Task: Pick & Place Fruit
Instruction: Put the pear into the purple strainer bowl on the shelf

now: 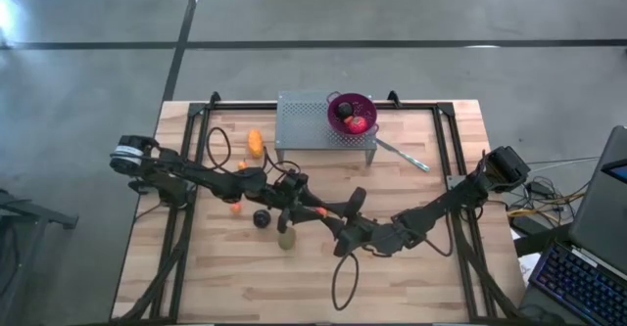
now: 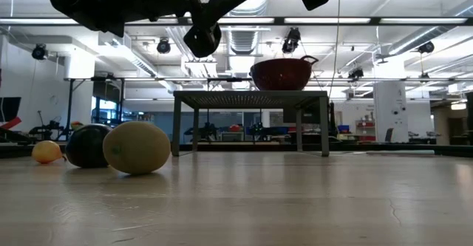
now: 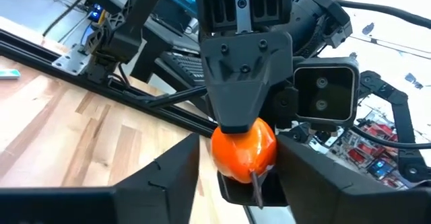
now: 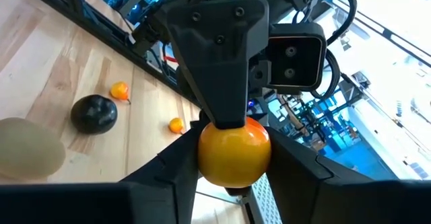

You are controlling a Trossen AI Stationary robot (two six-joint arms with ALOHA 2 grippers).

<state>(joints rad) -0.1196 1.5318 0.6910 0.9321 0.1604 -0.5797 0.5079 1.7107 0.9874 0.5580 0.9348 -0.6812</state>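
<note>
A small orange ball fruit (image 1: 320, 211) hangs in the air over the table's middle, where both arms meet. My right gripper (image 4: 234, 158) is shut on it. My left gripper (image 3: 242, 167) faces it from the other side, open, one finger on either side of the ball (image 3: 244, 150), with a narrow gap showing at one finger. On the table to the left lie a brown-green oval (image 1: 285, 238), a black round (image 1: 262, 218), a small orange ball (image 1: 235, 207) and an elongated orange fruit (image 1: 256, 143). My right gripper pinches the orange ball between its two fingers (image 4: 168, 177), on two opposite sides (image 4: 203, 150). It comes level from the table's right side. The ball is lifted clear of the table. Whether my left gripper's fingers still touch the ball, I cannot tell.
A purple bowl (image 1: 351, 113) with a red fruit (image 1: 359, 123) and a dark round stands on a perforated metal stand (image 1: 313, 125) at the far middle. A thin silver utensil (image 1: 402, 155) lies to the right of the stand. Bare wood lies along the near edge.
</note>
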